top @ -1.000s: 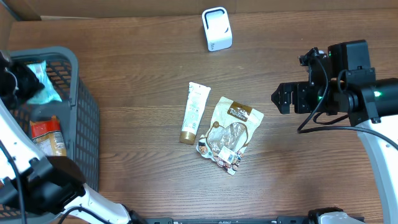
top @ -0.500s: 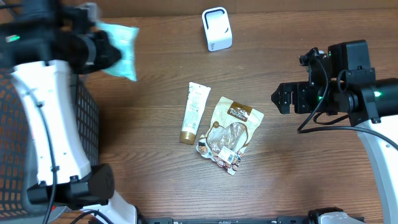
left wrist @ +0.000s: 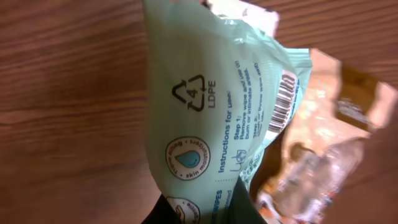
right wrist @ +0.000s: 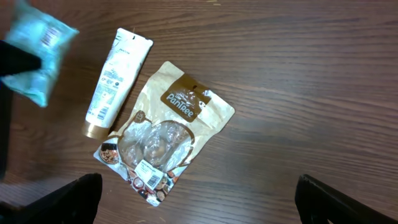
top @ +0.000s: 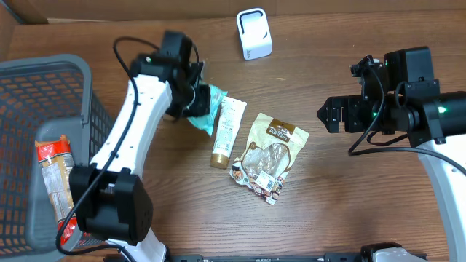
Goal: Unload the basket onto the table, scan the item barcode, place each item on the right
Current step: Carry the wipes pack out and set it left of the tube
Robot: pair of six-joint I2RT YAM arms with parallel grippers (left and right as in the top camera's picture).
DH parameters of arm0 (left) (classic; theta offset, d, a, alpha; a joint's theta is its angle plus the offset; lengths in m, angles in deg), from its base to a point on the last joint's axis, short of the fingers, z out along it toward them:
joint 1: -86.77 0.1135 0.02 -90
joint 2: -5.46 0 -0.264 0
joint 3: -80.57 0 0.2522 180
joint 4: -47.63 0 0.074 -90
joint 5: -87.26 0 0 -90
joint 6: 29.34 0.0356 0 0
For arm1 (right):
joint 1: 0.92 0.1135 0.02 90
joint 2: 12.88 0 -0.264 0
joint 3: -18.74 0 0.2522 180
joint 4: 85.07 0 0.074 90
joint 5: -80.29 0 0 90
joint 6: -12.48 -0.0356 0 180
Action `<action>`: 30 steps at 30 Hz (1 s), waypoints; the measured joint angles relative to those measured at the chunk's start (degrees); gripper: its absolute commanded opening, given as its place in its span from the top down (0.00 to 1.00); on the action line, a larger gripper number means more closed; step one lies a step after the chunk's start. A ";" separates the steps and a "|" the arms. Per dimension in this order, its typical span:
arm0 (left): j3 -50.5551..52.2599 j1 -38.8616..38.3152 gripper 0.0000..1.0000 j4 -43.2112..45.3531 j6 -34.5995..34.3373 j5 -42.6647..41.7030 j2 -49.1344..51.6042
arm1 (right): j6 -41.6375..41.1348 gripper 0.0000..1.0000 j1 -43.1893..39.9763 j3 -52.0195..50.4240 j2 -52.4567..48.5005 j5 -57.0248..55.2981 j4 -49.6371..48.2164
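The wipes pack (top: 206, 110), soft and crinkly green, is pinched in the left claw (top: 196, 104) beside a smooth white tube (top: 227, 131); the right claw (top: 329, 116) is wide open.

From the left wrist the wipes pack (left wrist: 205, 124) runs off the top and bottom edges and covers part of the pouch (left wrist: 329, 149), itself blurred; from the right wrist that pack is smeared; the basket (top: 86, 87) is cut by the overhead view's left edge.
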 measured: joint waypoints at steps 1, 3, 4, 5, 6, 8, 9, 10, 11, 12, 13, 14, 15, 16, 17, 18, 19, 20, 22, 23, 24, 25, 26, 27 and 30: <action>2.56 0.00 0.96 2.36 -0.02 0.24 0.00 | -0.02 0.00 0.00 0.00 0.00 0.00 -0.02; 6.69 0.00 0.96 5.99 -0.28 0.48 0.00 | 0.00 0.00 -0.02 0.00 0.00 0.00 -0.17; 8.70 -0.02 0.96 7.45 -0.46 0.63 0.00 | 0.00 0.00 0.00 0.00 0.00 -0.04 -0.24; 10.36 -0.04 0.96 8.48 -0.70 0.68 0.00 | 0.00 0.00 -0.02 0.00 0.00 -0.02 -0.22; 12.35 -0.04 0.96 9.79 -1.09 0.81 0.00 | 0.00 0.00 -0.02 0.00 0.00 0.00 -0.24; 15.08 -0.07 0.96 11.58 -1.97 1.33 0.00 | 0.00 0.00 -0.02 0.00 0.00 -0.02 -0.22; 16.52 -0.15 0.96 12.70 -2.84 1.70 0.00 | -0.02 0.00 -0.02 0.00 0.00 -0.02 -0.22; 17.20 -0.15 0.96 13.35 -3.28 1.92 0.00 | 0.00 0.00 -0.02 0.00 0.00 -0.02 -0.24; 18.40 -0.15 0.96 14.40 -4.52 2.62 0.00 | 0.00 0.00 0.00 0.00 0.00 -0.02 -0.17; 19.34 -0.15 0.96 15.56 -5.46 3.02 0.00 | -0.02 0.00 0.00 0.00 0.00 -0.02 -0.24; 19.98 -0.17 0.96 16.28 -6.21 3.15 0.00 | 0.00 0.00 0.00 0.00 0.00 0.00 -0.20; 20.96 -0.35 0.96 17.42 -7.32 3.43 0.00 | 0.00 0.00 -0.02 0.00 0.00 0.00 -0.24; 21.57 -0.46 0.96 18.08 -8.15 3.50 0.00 | 0.02 0.00 0.00 0.00 0.00 0.00 -0.26; 22.05 -0.70 0.96 18.60 -8.96 3.58 0.00 | -0.02 0.00 -0.02 0.00 0.00 -0.02 -0.24; 22.38 -1.05 0.96 19.15 -9.75 3.65 0.00 | 0.00 0.00 -0.02 0.00 0.00 -0.02 -0.22; 22.53 -1.51 0.96 19.67 -10.43 3.63 0.00 | -0.02 0.00 0.00 0.00 0.00 -0.02 -0.22; 22.62 -1.90 0.96 20.09 -10.75 3.58 0.00 | -0.02 0.00 0.00 0.00 0.00 -0.02 -0.17; 22.62 -2.62 0.96 20.50 -11.19 3.37 0.00 | -0.02 0.00 0.00 0.00 0.00 -0.02 -0.22; 22.62 -4.15 0.96 21.38 -11.91 2.49 0.00 | 0.00 0.00 -0.02 0.00 0.00 0.00 -0.24; 22.62 -4.90 0.96 21.86 -12.07 2.03 0.00 | -0.02 0.00 0.00 0.00 0.00 0.00 -0.22; 22.62 -5.70 0.96 22.43 -12.31 1.60 0.00 | -0.02 0.00 0.00 0.00 0.00 -0.02 -0.20; 22.62 -6.51 0.96 22.91 -12.57 1.16 0.00 | 0.02 0.00 0.00 0.00 0.00 -0.02 -0.17; 22.62 -7.34 0.96 23.32 -13.03 0.68 0.00 | 0.00 0.00 0.00 0.00 0.00 0.00 -0.24; 22.62 -8.00 0.96 23.54 -13.29 0.31 0.00 | 0.00 0.00 0.00 0.00 0.00 -0.02 -0.20; 22.62 -9.33 0.96 23.71 -13.57 -0.55 0.00 | -0.02 0.00 -0.02 0.00 0.00 0.00 -0.20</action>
